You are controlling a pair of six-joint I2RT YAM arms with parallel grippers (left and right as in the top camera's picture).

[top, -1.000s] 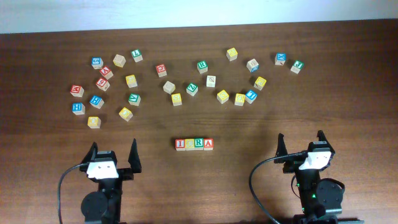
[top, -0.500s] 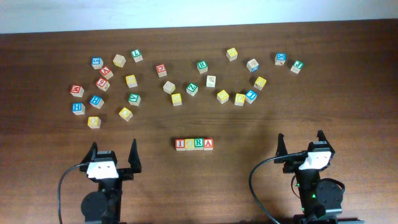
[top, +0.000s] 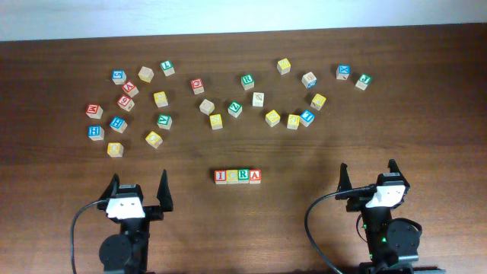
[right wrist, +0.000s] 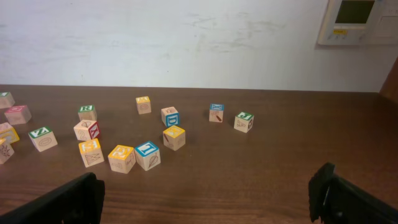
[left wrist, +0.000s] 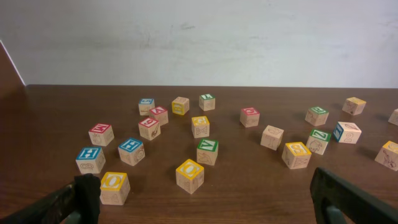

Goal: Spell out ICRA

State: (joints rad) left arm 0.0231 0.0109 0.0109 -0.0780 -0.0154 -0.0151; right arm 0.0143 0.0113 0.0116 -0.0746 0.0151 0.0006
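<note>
Across brown table [top: 426,129]: left gripper [top: 139,180] and right gripper [top: 367,168] at near edge, jaws wide apart, holding nothing. Loose letter blocks [top: 207,106] scattered on far half. Row of four blocks [top: 237,176] between arms, touching, reads ICRA. Word looks complete; any further move should stay off row, no nudging.

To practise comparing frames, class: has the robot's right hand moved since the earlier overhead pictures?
No. The right hand lies just as far to the right of the ICRA block row as before, open and empty.
</note>
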